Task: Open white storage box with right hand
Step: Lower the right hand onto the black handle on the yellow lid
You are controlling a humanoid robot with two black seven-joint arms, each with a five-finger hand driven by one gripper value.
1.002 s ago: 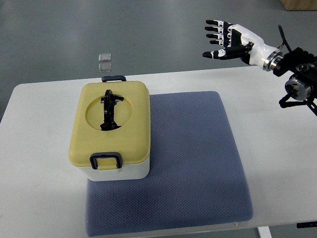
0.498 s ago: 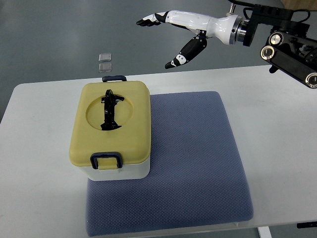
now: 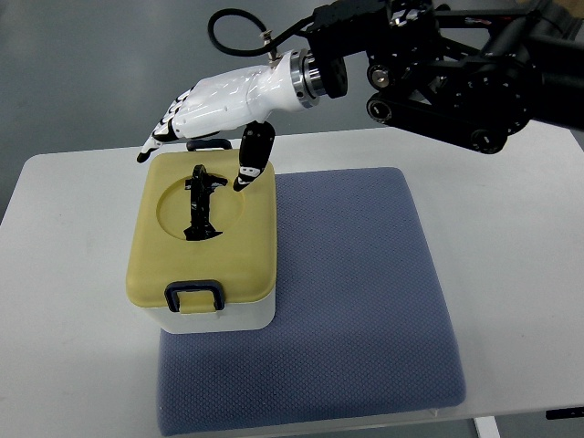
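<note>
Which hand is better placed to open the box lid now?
Right. The right hand is open above the far edge of the box, near the rear latch. No left hand is in view.

One white storage box (image 3: 203, 245) with one yellow lid (image 3: 233, 246); two dark latches (image 3: 192, 296), one at each end; one black handle (image 3: 202, 203) in the lid's recess; one blue-grey mat (image 3: 356, 301); one white table (image 3: 73, 301); one robot hand (image 3: 219, 109) in view.

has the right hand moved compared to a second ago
Yes. The right hand has swung left from beyond the table's far right edge and now hovers open over the far end of the white storage box, which stayed put.
</note>
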